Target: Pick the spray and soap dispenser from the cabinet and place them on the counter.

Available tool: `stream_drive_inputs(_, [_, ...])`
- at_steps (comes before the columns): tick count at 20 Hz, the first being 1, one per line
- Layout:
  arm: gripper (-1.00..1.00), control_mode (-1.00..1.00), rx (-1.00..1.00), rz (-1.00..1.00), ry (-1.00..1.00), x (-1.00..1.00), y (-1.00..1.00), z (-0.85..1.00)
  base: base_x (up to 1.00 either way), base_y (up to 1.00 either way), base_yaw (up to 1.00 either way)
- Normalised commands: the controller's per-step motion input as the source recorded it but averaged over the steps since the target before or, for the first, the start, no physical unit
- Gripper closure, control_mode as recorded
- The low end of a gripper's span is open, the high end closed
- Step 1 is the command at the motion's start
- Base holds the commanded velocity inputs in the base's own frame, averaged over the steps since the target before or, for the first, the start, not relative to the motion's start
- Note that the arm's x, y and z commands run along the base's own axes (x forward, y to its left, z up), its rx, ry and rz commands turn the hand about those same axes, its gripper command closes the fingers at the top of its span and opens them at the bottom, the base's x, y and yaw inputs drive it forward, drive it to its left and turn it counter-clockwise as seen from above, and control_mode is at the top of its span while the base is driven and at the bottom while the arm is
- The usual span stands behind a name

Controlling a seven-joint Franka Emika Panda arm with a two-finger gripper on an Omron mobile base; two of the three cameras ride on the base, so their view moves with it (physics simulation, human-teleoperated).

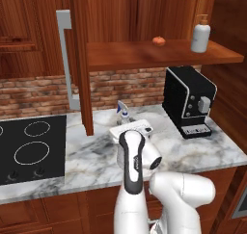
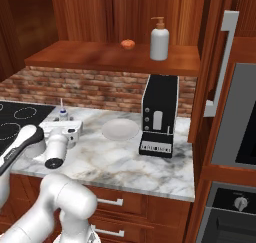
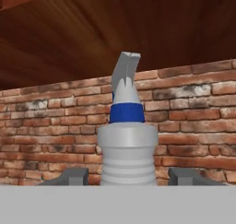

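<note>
The spray [image 3: 126, 140] is a grey-white bottle with a blue collar and a trigger nozzle. It stands upright between my two finger tips, and my gripper [image 3: 127, 177] is open around its body. From the base, the gripper [image 1: 127, 126] [image 2: 62, 124] is low over the marble counter [image 1: 193, 151] and only the spray's nozzle [image 1: 123, 110] [image 2: 62, 112] pokes up behind the hand. Whether the bottle's base touches the counter is hidden. The soap dispenser [image 1: 200, 35] [image 2: 159, 41] stands on the shelf of the cabinet [image 1: 144, 55] [image 2: 100, 57], far above the gripper.
A small orange fruit [image 1: 158, 41] [image 2: 128, 44] lies on the shelf. A black coffee machine [image 1: 188, 100] [image 2: 159, 114] stands on the counter to the right, with a plate [image 2: 120, 129] beside it. The cooktop [image 1: 29, 149] is to the left. The open cabinet door [image 1: 79, 59] hangs close by.
</note>
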Motion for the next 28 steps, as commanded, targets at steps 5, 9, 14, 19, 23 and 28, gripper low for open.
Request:
stream_drive_inputs(5, [1.00,-1.00,0.00,0.00,0.00,0.31,0.00,-0.25,0.00,0.00,0.00])
stream_drive_inputs(9, [1.00,-1.00,0.00,0.00,0.00,0.23,0.00,-0.31,0.00,0.00,0.00])
stream_drive_inputs(14, [1.00,-1.00,0.00,0.00,0.00,0.11,0.00,-0.38,0.00,0.00,0.00])
stream_drive_inputs(19, [1.00,-1.00,0.01,0.00,0.00,0.01,0.00,-0.47,0.00,0.00,0.00])
stream_drive_inputs(23, [1.00,-1.00,0.01,0.00,0.00,0.00,0.00,-0.48,0.00,0.00,0.00])
stream_drive_inputs(28, [1.00,-1.00,0.06,0.00,-0.04,0.08,0.00,-0.37,0.00,0.00,0.00])
